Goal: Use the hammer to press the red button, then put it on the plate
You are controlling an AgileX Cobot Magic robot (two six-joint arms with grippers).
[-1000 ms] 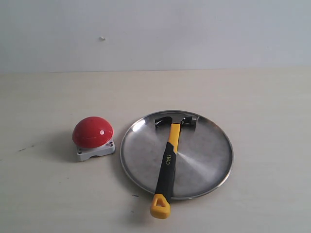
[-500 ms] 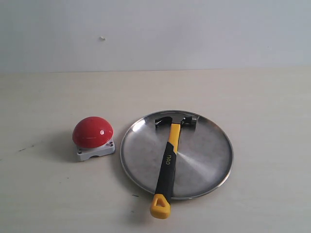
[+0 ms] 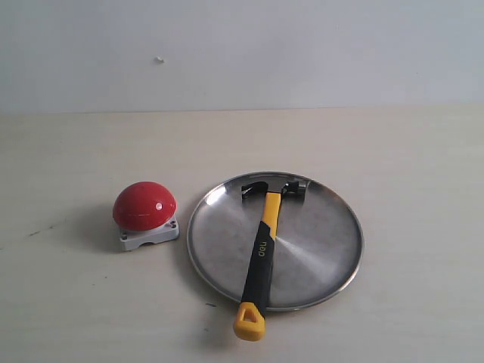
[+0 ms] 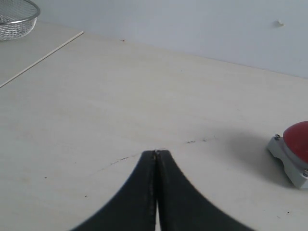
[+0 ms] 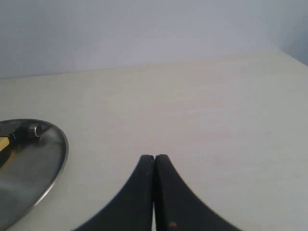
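Observation:
The hammer (image 3: 261,253) lies across the steel plate (image 3: 318,242), its dark head at the far rim and its yellow looped end hanging over the near rim. The red button (image 3: 144,206) on its grey base stands just left of the plate. Neither arm shows in the exterior view. My left gripper (image 4: 156,153) is shut and empty above bare table, with the red button (image 4: 296,143) off to one side. My right gripper (image 5: 154,157) is also shut and empty, apart from the plate (image 5: 43,168), where the hammer's head (image 5: 29,131) shows.
A wire mesh basket (image 4: 17,19) sits at the far corner in the left wrist view, beside a table seam. The pale wooden table (image 3: 408,151) runs back to a plain white wall.

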